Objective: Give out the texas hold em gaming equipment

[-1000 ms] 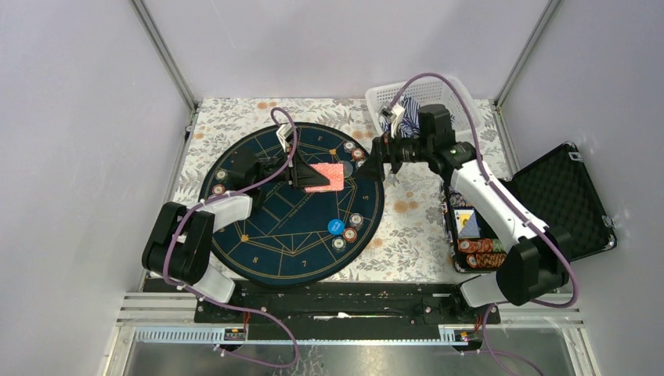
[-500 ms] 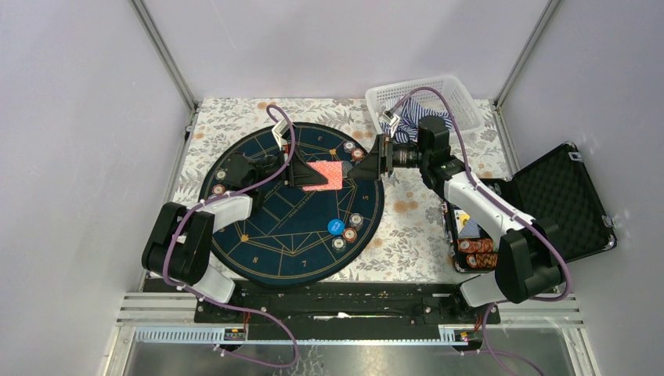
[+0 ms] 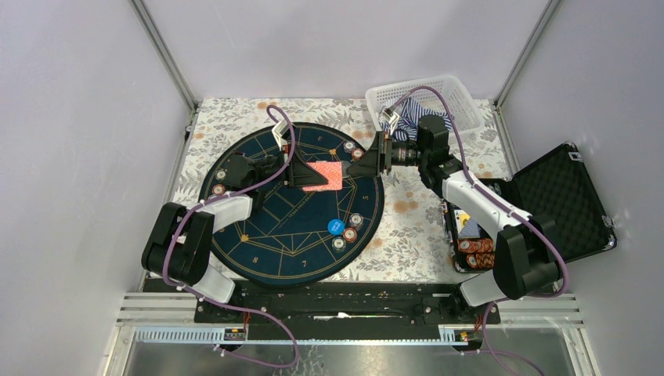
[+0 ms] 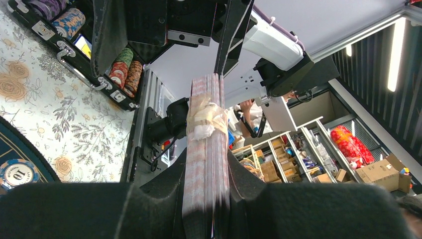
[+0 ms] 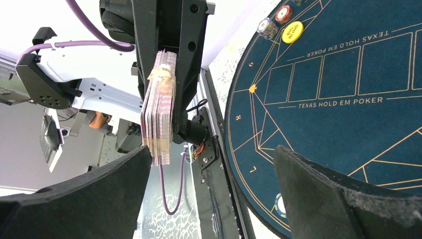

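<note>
Your left tool (image 4: 205, 201) grips the taped deck of playing cards (image 4: 206, 144) flat between its fingers, over the mat (image 3: 274, 235); your right tool (image 5: 211, 184), spread wide, faces the deck just ahead of it.

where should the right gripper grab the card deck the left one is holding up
Take the free end of the card deck that sticks out past the left gripper, pinching across its two flat faces. It lies edge-on to the open right gripper, so come straight in from the right, jaws straddling the thin stack.
</note>
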`<action>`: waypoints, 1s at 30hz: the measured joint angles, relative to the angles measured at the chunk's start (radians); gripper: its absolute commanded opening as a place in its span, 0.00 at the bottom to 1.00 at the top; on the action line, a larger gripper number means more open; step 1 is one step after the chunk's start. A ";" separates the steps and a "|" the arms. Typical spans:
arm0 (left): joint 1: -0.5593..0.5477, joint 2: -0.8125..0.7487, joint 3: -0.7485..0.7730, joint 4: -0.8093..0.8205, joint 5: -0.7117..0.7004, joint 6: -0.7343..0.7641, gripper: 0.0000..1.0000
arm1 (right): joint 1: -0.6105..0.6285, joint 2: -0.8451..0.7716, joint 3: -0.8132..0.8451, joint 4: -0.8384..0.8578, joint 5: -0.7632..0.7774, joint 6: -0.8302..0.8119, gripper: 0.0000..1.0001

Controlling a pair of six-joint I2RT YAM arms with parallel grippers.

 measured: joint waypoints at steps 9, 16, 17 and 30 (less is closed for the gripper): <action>-0.015 0.000 0.000 0.001 0.000 -0.005 0.00 | 0.000 0.009 0.001 0.023 -0.008 0.018 1.00; -0.033 0.000 0.000 0.003 0.000 -0.005 0.00 | 0.000 0.009 0.001 0.030 -0.024 0.031 1.00; -0.034 0.000 0.000 0.003 0.000 -0.005 0.00 | 0.000 0.009 0.001 0.033 -0.025 0.034 1.00; -0.052 0.000 0.000 0.003 0.004 -0.005 0.05 | 0.005 0.023 0.001 0.074 -0.052 0.063 1.00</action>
